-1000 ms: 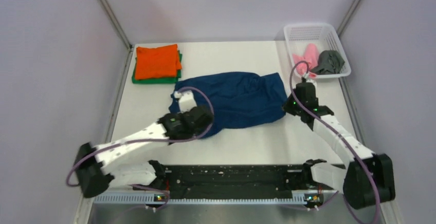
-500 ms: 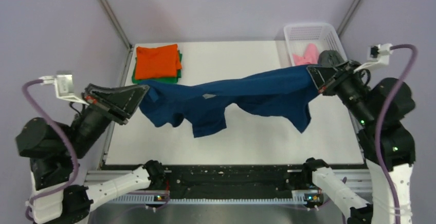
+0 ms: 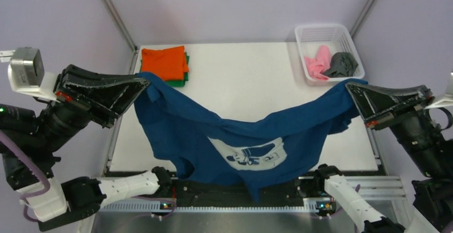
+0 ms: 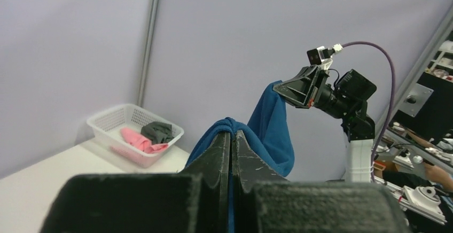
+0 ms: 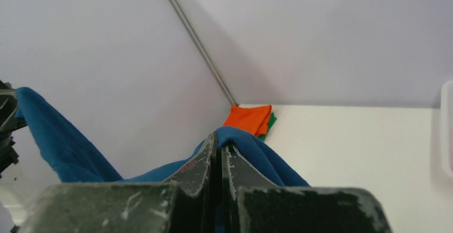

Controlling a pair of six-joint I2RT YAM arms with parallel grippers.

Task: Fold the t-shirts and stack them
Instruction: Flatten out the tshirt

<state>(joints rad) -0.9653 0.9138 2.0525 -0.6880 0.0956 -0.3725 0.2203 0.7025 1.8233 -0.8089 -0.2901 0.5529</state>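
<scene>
— So, what do we have over the table point(image 3: 251, 78)?

— We hold the navy t-shirt point(image 3: 187, 131) up between our 2 arms, spread wide and sagging in the middle, its lower hem hanging past the near table edge. Our left gripper point(image 3: 145, 83) is pinched tight on 1 upper corner, and our right gripper point(image 3: 350, 87) is clamped on the other. In both wrist views the jaws sit closed with blue cloth bunched over the tips.

— And beyond the grippers?

— Past our right gripper, toward the far right corner, stands the white mesh basket point(image 3: 302, 35), with the pink t-shirt point(image 3: 316, 64) and the dark grey t-shirt point(image 3: 342, 64) side by side in it. Just past our left gripper lies the folded orange t-shirt point(image 3: 163, 62) on top of the green t-shirt point(image 3: 180, 82), which shows only at its edges.

— The print?

— The pale mouse print point(image 3: 247, 154) faces the top camera, low on the hanging cloth, about midway between the 2 grippers.
</scene>
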